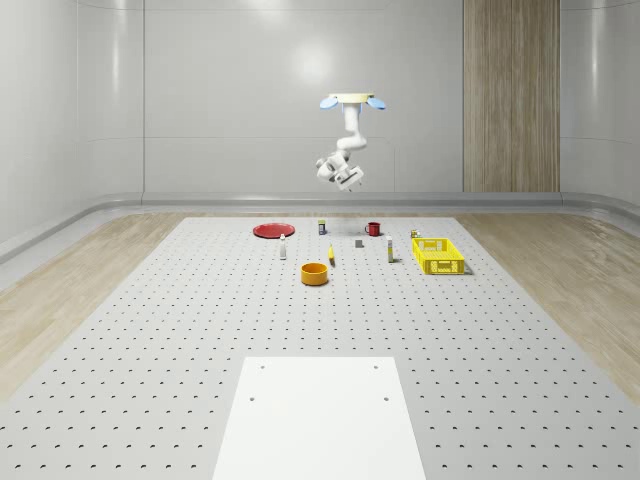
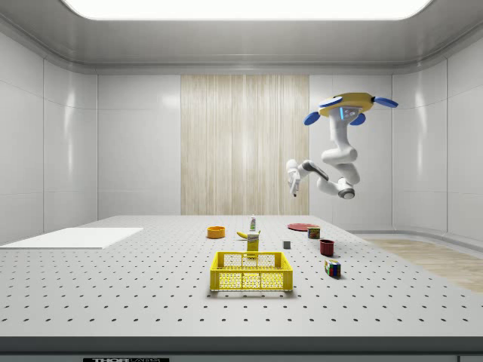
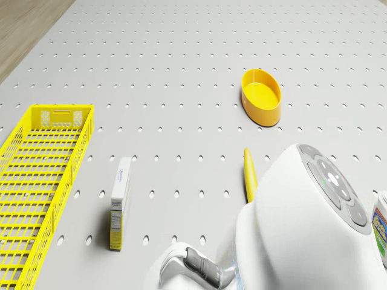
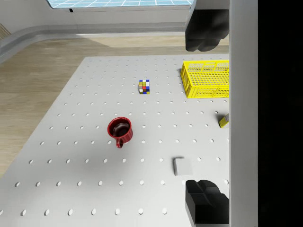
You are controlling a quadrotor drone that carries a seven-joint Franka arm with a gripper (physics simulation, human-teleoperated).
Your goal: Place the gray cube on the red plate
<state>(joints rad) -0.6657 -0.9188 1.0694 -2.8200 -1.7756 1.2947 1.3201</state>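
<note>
The gray cube [image 1: 358, 242] is a small block lying on the perforated table, between the red mug [image 1: 373, 228] and the yellow bowl [image 1: 315, 273]. The flat red plate [image 1: 272, 230] lies further toward the whole-scene view's left, at the table's far end. My drone [image 1: 351, 100] hovers high over that far part, roughly above the cube. The arm hangs bent below it, and my gripper [image 1: 345, 178] is well above the table. In the wrist view the gray cube [image 4: 182, 165] lies far below, near one dark fingertip [image 4: 206, 203]. My gripper [image 4: 206, 118] is open and holds nothing.
A yellow basket [image 1: 438, 254] stands at the whole-scene view's right, with a Rubik's cube [image 1: 415, 233] and a small box [image 1: 390, 252] near it. A banana [image 1: 331, 255] and a bottle [image 1: 283, 248] lie by the bowl. A white sheet [image 1: 320, 415] covers the table's near end.
</note>
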